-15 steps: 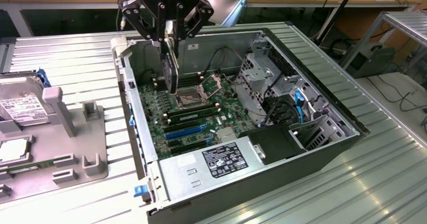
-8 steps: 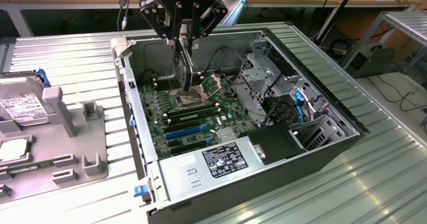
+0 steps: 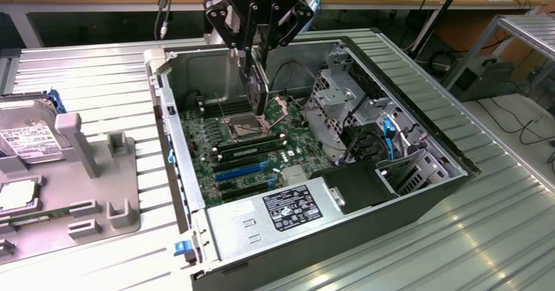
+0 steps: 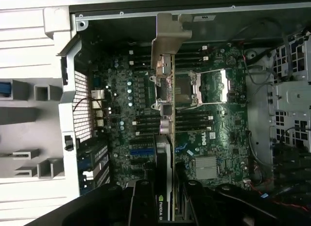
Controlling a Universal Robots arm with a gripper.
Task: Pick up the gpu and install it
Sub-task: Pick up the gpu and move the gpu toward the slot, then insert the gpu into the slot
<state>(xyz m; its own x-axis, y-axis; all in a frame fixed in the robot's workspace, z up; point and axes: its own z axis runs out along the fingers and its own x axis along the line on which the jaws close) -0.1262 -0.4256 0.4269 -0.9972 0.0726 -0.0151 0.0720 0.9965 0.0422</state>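
One silver hard drive [image 3: 26,141] with a white label lies in a grey tray [image 3: 87,154] at the edge of the ribbed metal tabletop [image 3: 87,70] on the exterior view's left. Just beside the tray, filling the middle of the tabletop, an open computer case [image 3: 173,141] lies on its side with its green motherboard [image 3: 251,167] facing up.

Over the far half of that board hangs the gripper [image 3: 249,50], coming down from above near the case's far wall. Its dark fingers [image 4: 143,201] are clamped on the gpu [image 3: 254,83], one on each flat face. The card hangs on edge, its length roughly level, inside the case. In the wrist view it is seen edge-on, with its silvery bracket [image 4: 167,39] at the end away from the fingers, toward the case's far wall. The card's lower edge is above the processor socket [image 3: 247,125], whose metal frame stands open. Whether the card touches the board cannot be told.

Nearer the case's front edge, a grey power supply [image 3: 277,216] with a black-and-white label sits at the near corner. On the exterior view's right of the board stands a perforated metal drive cage [image 3: 338,99]. Beyond it, blue cables [image 3: 392,141] run along the case's wall on that side.
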